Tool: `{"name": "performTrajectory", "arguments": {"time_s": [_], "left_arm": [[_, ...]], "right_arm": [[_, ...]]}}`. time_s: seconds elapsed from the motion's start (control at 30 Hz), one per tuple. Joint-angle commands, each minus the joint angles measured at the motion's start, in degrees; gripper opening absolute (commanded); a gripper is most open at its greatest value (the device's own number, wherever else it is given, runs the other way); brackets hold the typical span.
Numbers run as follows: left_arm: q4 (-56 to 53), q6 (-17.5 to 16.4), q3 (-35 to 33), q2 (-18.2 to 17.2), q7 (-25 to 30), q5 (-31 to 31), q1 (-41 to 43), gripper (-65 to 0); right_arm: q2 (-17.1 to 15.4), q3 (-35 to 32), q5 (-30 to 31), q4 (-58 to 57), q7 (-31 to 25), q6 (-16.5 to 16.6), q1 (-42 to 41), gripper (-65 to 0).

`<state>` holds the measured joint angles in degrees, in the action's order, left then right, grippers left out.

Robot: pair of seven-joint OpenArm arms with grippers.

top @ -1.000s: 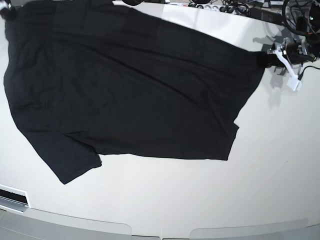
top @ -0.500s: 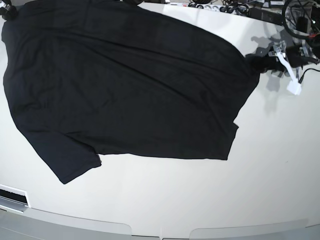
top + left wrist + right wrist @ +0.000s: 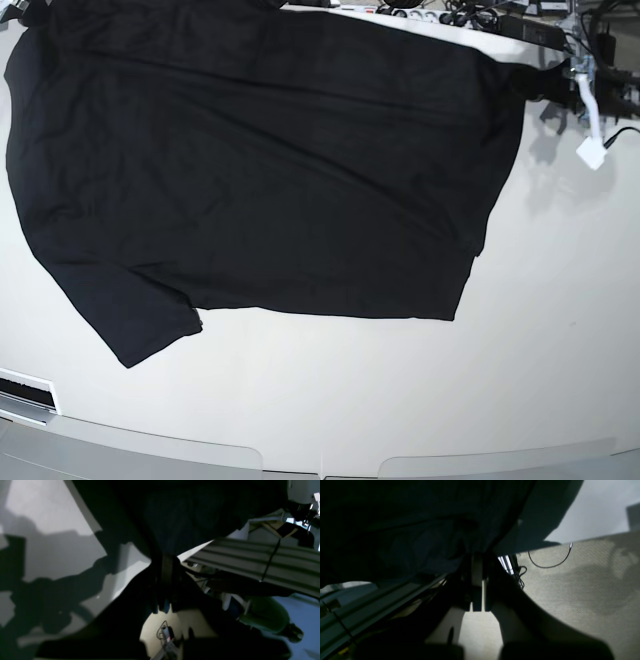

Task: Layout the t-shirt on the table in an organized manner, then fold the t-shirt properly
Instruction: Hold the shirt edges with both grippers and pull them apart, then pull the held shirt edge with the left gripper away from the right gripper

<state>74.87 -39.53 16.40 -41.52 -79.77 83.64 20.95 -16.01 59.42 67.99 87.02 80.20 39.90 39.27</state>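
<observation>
Black cloth covers most of the far half of the table (image 3: 520,330): the t-shirt (image 3: 250,180) lies spread with one sleeve pointing toward the table's near edge and its far edge drawn into a nearly straight line along the table's back. That is the change from a second ago, when the far corner on the left arm's side sagged lower and the top edge ran on a slant; since then that corner has been carried up and outward, and the slack is gone.

The left gripper (image 3: 163,562) is clenched on a pinch of the shirt's corner, with cloth fanning away from the closed jaws in its wrist view. The right gripper (image 3: 477,560) is likewise clamped on the opposite far corner, near the table's back edge.

In my judgement the layout step is close to done: the shirt is taut between the two grips and mostly flat. The near sleeve is a little bunched and the hem on the left arm's side has a small notch, which may need smoothing before folding.
</observation>
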Motion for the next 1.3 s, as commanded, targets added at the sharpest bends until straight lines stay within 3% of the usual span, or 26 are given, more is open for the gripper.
{"name": "performTrajectory", "arguments": {"time_s": [0.0, 0.27, 0.57, 0.73, 0.9, 1.27], "left_arm": [[1.16, -0.47, 0.35, -1.92, -0.23, 1.18, 0.57, -65.0], [8.22, -0.47, 0.35, -6.78, -0.23, 1.36, 9.97, -65.0], [15.87, -0.47, 0.35, -7.04, -0.23, 1.36, 20.81, -65.0], [15.87, -0.47, 0.35, -7.02, -0.23, 1.36, 24.72, -65.0], [15.91, -0.47, 0.57, -7.02, -0.23, 1.36, 24.46, -65.0], [23.15, -0.47, 0.57, -7.06, -0.23, 1.36, 15.56, -65.0]], "right_arm": [[-0.98, 0.63, 1.29, 1.84, -0.20, 0.10, 1.14, -65.0], [-1.01, 0.63, 1.18, 14.51, -0.20, 0.10, 6.60, -65.0], [-1.18, 0.63, -0.96, 17.92, -0.26, 0.10, 6.58, -65.0], [-3.21, 0.63, -0.92, 17.92, -0.44, 0.10, 6.58, -65.0], [-3.96, 0.63, -0.63, 17.92, -0.61, 0.10, 6.60, -65.0], [-5.11, 0.63, -0.68, 17.94, -1.11, 0.10, 6.58, -65.0]]}}
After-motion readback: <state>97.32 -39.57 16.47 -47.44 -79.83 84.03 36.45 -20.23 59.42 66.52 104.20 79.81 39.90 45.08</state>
